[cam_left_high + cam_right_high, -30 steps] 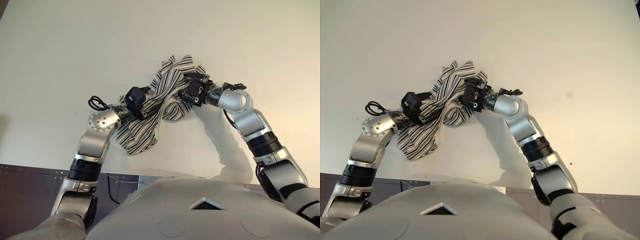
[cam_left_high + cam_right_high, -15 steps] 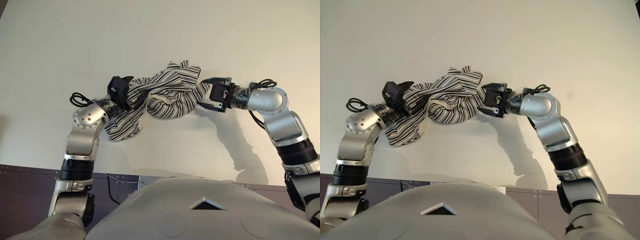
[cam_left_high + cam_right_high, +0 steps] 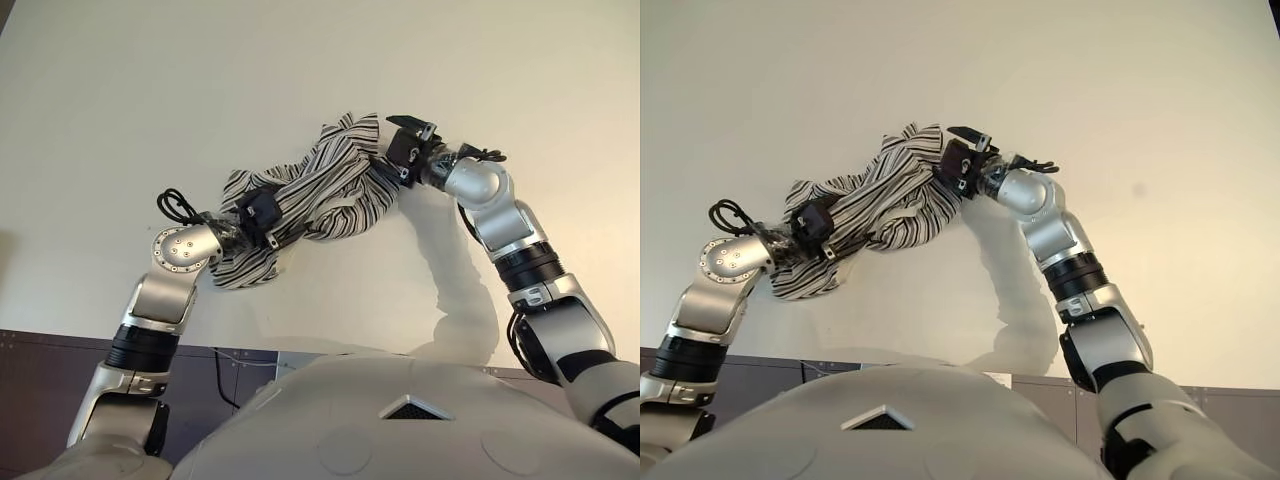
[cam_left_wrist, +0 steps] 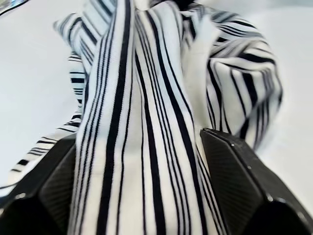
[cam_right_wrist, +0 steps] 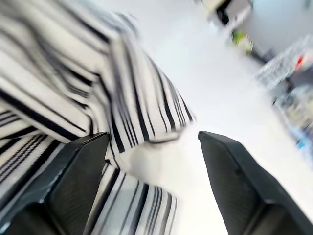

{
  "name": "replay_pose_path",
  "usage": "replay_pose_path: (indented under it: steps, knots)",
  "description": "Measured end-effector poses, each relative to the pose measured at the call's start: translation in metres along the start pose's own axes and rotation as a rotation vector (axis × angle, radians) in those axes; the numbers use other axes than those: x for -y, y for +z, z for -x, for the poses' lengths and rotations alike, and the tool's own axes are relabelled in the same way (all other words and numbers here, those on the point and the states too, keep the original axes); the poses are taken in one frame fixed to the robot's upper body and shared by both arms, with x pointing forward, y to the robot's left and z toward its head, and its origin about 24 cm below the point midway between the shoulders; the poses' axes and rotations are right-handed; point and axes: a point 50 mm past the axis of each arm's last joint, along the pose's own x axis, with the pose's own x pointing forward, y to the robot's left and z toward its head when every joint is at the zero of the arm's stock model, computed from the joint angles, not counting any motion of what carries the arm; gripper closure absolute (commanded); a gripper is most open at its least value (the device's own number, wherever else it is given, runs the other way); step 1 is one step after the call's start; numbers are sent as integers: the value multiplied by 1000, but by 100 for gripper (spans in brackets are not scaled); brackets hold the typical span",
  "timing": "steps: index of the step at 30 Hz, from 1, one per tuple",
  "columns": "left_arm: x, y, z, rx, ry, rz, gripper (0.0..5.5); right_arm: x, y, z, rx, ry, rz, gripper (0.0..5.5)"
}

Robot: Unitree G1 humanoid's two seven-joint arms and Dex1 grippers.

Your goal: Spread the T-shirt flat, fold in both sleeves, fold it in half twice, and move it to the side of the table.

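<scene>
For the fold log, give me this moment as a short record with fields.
shirt: striped, bunched in a rope between the two hands, not flat
left hand: shut on the shirt's left part, cloth pulled taut from it
right hand: open, at the shirt's far right edge
table: pale, shirt near its middle
stage: still spreading, no fold made

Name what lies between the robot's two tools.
The bunched striped T-shirt spans from the left tool to the right tool, seen in both eye views.
</scene>
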Motion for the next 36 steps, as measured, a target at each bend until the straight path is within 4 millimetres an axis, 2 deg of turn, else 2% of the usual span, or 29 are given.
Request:
replay_pose_path:
  steps: [3, 5, 8, 10, 11, 12, 13, 15, 17, 19, 23, 26, 30, 32, 33, 34, 36]
  knots:
    - [-13, -1, 17, -12, 7, -20, 190, -19, 23, 22, 140, 265, -143, 214]
    - [-25, 1, 25, -11, 15, -58, 190, -5, 30, 28, 185, 206, -192, 214]
    - [-42, 18, 29, 67, 45, -84, 190, 38, 43, 8, 183, -95, -143, 214]
    - [-46, 32, 29, 123, 61, -77, 190, 41, 31, -3, 87, -168, -29, 214]
    - [-42, 43, 24, 174, 46, -70, 190, 36, 15, -10, -17, -161, 86, 214]
    - [-34, 53, 18, 212, 17, -72, 190, 28, -1, -13, -98, -124, 159, 214]
    - [-16, 61, 12, 235, -49, -86, 190, 20, -12, -12, -131, -88, 208, 214]
    - [11, 48, 7, 146, -139, -98, 190, 18, -13, -8, -134, -45, 245, 214]
    - [32, 14, 12, -56, -207, -133, 190, 11, -15, -1, -136, 6, 259, 214]
    - [28, 8, 19, -92, -185, -248, 190, 3, -16, 8, -132, 61, 270, 214]
    - [2, -5, 41, -179, -96, -392, 190, -21, -14, 40, -143, 213, 222, 214]
    - [-2, -10, 56, -210, -105, -395, 190, -13, -15, 47, -212, 178, 279, 214]
    - [-3, -12, 60, -211, -101, -370, 190, 4, -23, 50, -302, 50, 363, 214]
    - [-11, -17, 66, -245, -68, -383, 190, 9, -24, 55, -292, -21, 318, 214]
    - [-14, -18, 68, -255, -50, -385, 190, 4, -21, 58, -242, -28, 239, 214]
    - [-14, -18, 68, -257, -44, -385, 190, -6, -8, 58, -140, -8, 147, 214]
    - [-11, -17, 69, -260, -34, -377, 190, -16, 26, 61, 50, 42, 58, 214]
